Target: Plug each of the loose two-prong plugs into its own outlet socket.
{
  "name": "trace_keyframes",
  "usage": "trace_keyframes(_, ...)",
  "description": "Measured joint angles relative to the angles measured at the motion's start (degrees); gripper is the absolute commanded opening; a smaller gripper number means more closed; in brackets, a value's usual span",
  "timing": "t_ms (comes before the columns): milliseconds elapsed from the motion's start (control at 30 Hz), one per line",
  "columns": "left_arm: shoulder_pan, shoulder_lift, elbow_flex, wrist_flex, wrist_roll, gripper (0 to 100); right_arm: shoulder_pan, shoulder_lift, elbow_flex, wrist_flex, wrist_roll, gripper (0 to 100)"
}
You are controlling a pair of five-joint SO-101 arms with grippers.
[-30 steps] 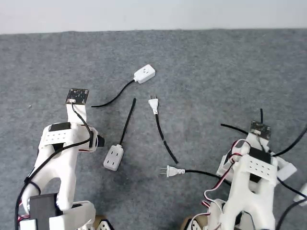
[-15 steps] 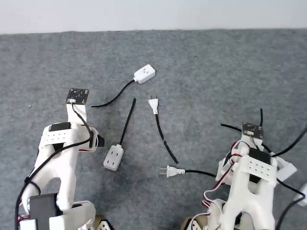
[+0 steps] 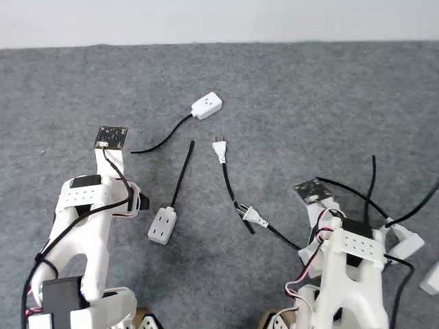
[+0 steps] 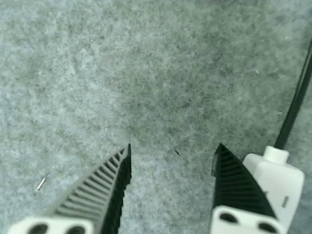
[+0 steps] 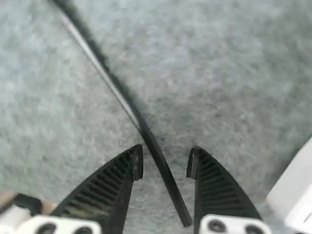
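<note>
We see the left pincer [image 4: 174, 148] released, its ribbed fingers [image 4: 105, 192] spread wide over bare grey felt, with the near outlet socket [image 4: 275, 178] just beside one finger and that socket's black cord [image 4: 296, 100] running away from it. From above, this socket [image 3: 162, 226] lies close to the left arm's side, its cord stretching toward the far outlet socket [image 3: 206, 105], which lies well apart near the middle of the surface [image 3: 329, 103] with its own cord curling toward the left arm. Between the arms lie both loose plugs. One two-prong plug [image 3: 219, 148] rests just short of the far socket, prongs toward it, its cord trailing back toward us. The second plug [image 3: 254, 216] lies against the tail of that cord, so the two lines cross there and crowd the gap in front of the right arm. The right pincer [image 5: 165, 150] is unclenched, its tips astride a black cable [image 5: 122, 97] with a gap on either side. More black wires loop around the right arm's base. Beyond the far socket the felt runs open to the pale wall [image 3: 219, 20], and the far right also offers wide room.
</note>
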Motion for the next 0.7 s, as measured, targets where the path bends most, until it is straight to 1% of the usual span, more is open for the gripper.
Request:
trace_keyframes(133, 0.0, 0.0, 0.0, 0.0, 0.0, 26, 0.0, 0.0, 0.0, 0.0, 7.7, 15.2)
trace_keyframes(167, 0.0, 0.0, 0.0, 0.0, 0.0, 26, 0.0, 0.0, 0.0, 0.0, 9.7, 13.9)
trace_keyframes(200, 0.0, 0.0, 0.0, 0.0, 0.0, 26, 0.0, 0.0, 0.0, 0.0, 11.5, 11.0)
trace_keyframes(267, 0.0, 0.0, 0.0, 0.0, 0.0, 26, 0.0, 0.0, 0.0, -0.1, 14.1, 1.2)
trace_keyframes(300, 0.0, 0.0, 0.0, 0.0, 0.0, 26, 0.0, 0.0, 0.0, -0.6, 14.8, 0.2)
trace_keyframes(333, 0.0, 0.0, 0.0, 0.0, 0.0, 26, 0.0, 0.0, 0.0, -1.5, 15.3, 2.3)
trace_keyframes(400, 0.0, 0.0, 0.0, 0.0, 0.0, 26, 0.0, 0.0, 0.1, -4.0, 15.7, 0.5)
trace_keyframes(467, 0.0, 0.0, 0.0, 0.0, 0.0, 26, 0.0, 0.0, 0.1, -5.6, 16.6, 0.9)
trace_keyframes(600, 0.0, 0.0, 0.0, 0.0, 0.0, 26, 0.1, 0.0, 0.0, -8.5, 21.2, 0.8)
trace_keyframes(700, 0.0, 0.0, 0.0, 0.0, 0.0, 26, 0.6, 0.0, -2.8, -9.6, 24.3, 0.8)
